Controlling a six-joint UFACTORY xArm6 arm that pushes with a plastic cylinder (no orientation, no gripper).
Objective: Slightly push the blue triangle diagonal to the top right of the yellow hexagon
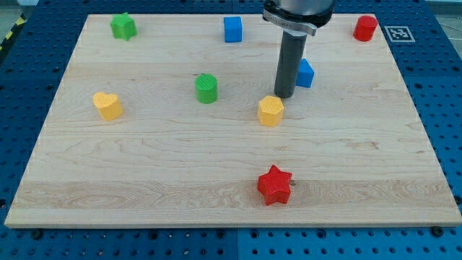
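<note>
On the pale wooden board [144, 159], my tip [284, 97] stands beside the blue triangle [306, 73].

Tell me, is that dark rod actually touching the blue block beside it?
Cannot tell. In the camera view my tip stands just left of the blue triangle, and the rod covers the block's left edge, hiding any contact or gap.

My tip [284, 96] stands just above-right of the hexagon [271, 110], the triangle [306, 74] beyond; cylinder [206, 88] and heart [107, 105] lie left.
</note>
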